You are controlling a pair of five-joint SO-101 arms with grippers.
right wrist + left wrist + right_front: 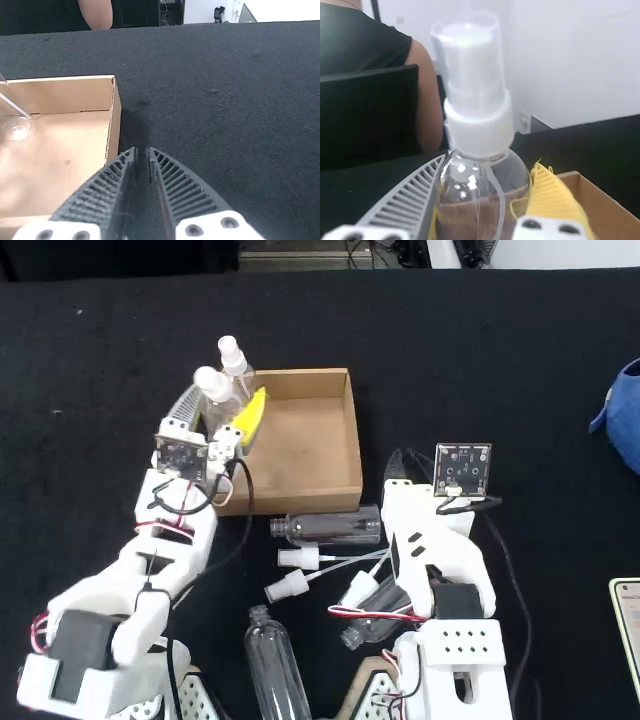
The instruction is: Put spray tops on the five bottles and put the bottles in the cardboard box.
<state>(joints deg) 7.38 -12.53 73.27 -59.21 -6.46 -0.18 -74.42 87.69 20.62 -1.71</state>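
Bottle (476, 130) in left tool (490, 165) (upright)

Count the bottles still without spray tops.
3. One bottle lies beside the near wall of the cardboard box; a second bottle lies between the arm bases; a third bottle sits partly under the right arm, which could hide more.

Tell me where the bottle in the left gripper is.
High view: held bottle in the left gripper at the cardboard box's left wall, beside a second capped bottle.
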